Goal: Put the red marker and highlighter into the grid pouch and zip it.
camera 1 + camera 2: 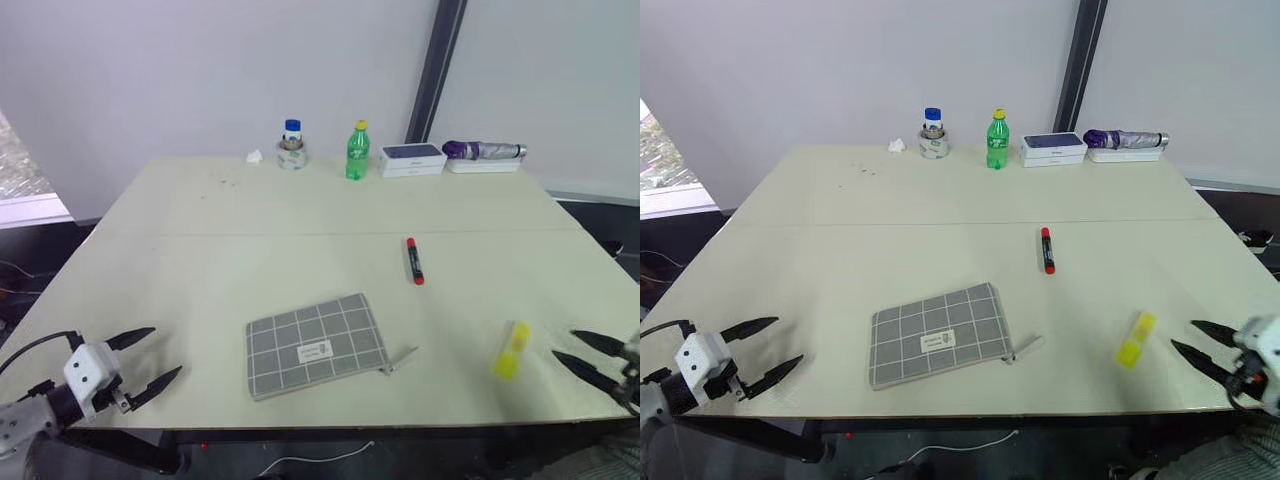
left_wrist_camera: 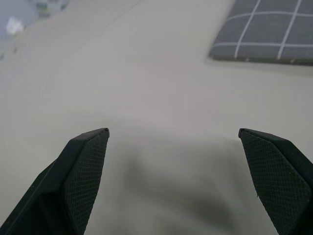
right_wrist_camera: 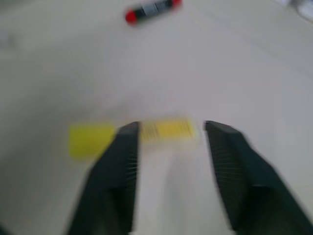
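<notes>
The grey grid pouch (image 1: 315,343) lies flat near the table's front edge, its zipper pull (image 1: 402,357) sticking out to the right. Farther back and to the right lies the red marker (image 1: 414,261). The yellow highlighter (image 1: 512,350) rests near the front right. My right gripper (image 1: 565,344) is just right of the highlighter and points at it. Its fingers are apart and hold nothing; in the right wrist view the highlighter (image 3: 93,139) lies just beyond the fingertips. My left gripper (image 1: 167,350) stands wide open at the front left, well clear of the pouch (image 2: 269,34).
Along the table's far edge stand a small jar with a blue lid (image 1: 292,145), a green bottle (image 1: 357,152), a white box (image 1: 411,159) and a purple folded object on a white tray (image 1: 485,152). A dark post (image 1: 436,70) rises behind.
</notes>
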`<state>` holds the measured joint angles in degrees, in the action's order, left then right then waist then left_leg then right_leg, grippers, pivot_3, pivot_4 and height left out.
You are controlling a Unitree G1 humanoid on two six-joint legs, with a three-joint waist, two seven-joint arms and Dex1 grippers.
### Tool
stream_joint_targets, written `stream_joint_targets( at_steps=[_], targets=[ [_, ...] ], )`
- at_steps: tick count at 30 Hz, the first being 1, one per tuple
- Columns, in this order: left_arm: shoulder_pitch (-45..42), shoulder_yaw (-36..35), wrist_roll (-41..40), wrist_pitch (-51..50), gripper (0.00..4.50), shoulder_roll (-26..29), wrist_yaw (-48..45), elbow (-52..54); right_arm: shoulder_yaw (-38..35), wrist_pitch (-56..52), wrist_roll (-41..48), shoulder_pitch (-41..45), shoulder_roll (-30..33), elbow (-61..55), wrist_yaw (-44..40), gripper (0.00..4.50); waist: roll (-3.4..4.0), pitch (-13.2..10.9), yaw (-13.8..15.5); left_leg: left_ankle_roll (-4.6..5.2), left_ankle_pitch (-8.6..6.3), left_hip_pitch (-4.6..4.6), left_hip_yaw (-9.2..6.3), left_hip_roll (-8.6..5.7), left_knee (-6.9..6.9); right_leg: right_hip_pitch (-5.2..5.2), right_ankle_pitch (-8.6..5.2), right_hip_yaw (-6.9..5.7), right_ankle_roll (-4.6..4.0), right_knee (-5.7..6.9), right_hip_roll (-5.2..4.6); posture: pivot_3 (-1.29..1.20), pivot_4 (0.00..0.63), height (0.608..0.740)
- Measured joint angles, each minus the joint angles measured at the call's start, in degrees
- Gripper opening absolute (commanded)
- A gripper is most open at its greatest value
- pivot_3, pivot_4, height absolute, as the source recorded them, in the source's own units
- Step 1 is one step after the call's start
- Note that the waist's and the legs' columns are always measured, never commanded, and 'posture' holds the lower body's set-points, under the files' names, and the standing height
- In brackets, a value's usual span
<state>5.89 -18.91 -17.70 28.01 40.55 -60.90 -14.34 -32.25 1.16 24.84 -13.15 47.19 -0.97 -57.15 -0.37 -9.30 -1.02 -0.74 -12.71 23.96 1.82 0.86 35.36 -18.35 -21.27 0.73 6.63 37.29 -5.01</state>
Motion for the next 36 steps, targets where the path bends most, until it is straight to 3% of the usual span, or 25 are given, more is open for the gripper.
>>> stream_joint_targets(
  at_steps=[1, 9, 16, 36],
  targets=[
    [-1.0, 1.0, 1.1, 1.7, 4.50, 0.0, 0.0, 0.1, 1.9, -1.3, 0.2, 1.6, -0.8, -3.2, 1.3, 0.04, 0.00, 0.0, 0.0, -0.01, 0.01, 0.01, 0.00, 0.00, 0.01, 0.00, 0.00, 0.00, 0.00, 0.01, 0.02, 0.00, 0.150, 0.740],
    [-9.0, 9.7, 12.1, 22.7, 4.50, 3.2, -0.5, -6.6, 19.9, -9.0, -10.3, 13.3, -6.5, -10.7, 14.1, 0.04, -0.08, 0.0, 0.4, 0.00, 0.02, 0.09, -0.01, -0.02, 0.07, -0.08, 0.01, -0.05, 0.02, 0.05, 0.07, 0.00, 0.150, 0.740],
    [-15.1, 17.1, 17.4, 36.9, 4.50, 4.2, 2.1, -12.9, 32.8, -12.3, -21.5, 14.3, -10.8, -12.1, 21.2, 0.04, -0.07, 0.0, 0.4, 0.01, 0.02, 0.11, 0.02, -0.02, 0.13, -0.17, 0.00, -0.07, 0.04, 0.23, 0.26, 0.00, 0.150, 0.740],
    [-28.0, 29.5, 34.0, 52.5, 4.50, 2.7, 17.4, -20.8, 38.0, -15.2, -26.2, 14.6, -13.5, -13.6, 22.4, 0.04, -0.05, 0.0, 0.6, 0.02, 0.02, 0.07, -0.04, 0.00, 0.71, -0.08, -0.01, -0.08, 0.07, 0.76, 0.35, 0.00, 0.150, 0.740]
  ],
)
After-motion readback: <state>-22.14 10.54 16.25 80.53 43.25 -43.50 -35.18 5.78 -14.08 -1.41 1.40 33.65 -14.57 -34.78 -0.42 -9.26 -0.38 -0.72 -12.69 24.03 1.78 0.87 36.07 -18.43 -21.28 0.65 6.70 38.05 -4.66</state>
